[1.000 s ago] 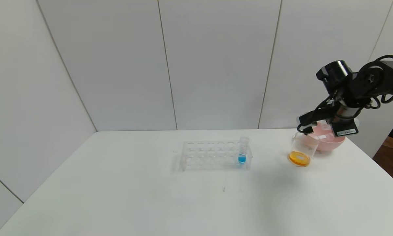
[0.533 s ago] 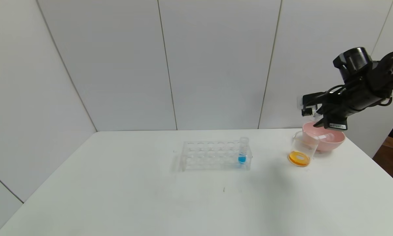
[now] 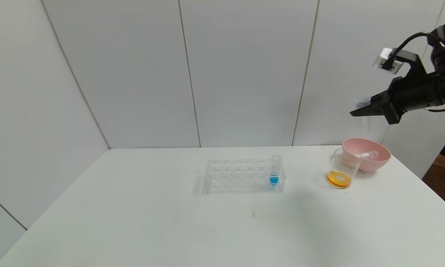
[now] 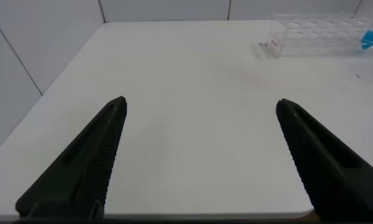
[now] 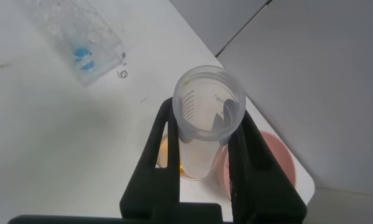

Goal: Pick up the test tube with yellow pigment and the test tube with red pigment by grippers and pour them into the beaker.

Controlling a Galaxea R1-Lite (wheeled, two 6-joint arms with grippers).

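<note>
**Claw lifts away after the pour**

The left claw [image 4: 202,104] hung wide open and empty over the table [image 3: 133,207]. The beaker [image 3: 342,168] held orange liquid beside the pink bowl [image 3: 383,157]. The right claw [image 3: 360,110], clamped on an emptied test tube [image 5: 208,124], had risen well above both, so pouring looked finished.

The left gripper [image 4: 199,162] fills the lower part of the frame, its two black pointed fingers [image 4: 81,168] spread wide apart with nothing between them. One finger rises from the lower left corner, the other from the lower right. Beyond them lies a white table [image 4: 186,93], its near edge running along the bottom. In the upper right of the frame a clear rack [image 4: 317,40] stands on the table, and a blue tube [image 4: 370,39] sits at the rack's end nearest the right edge. Grey wall panels cross the top.
</note>
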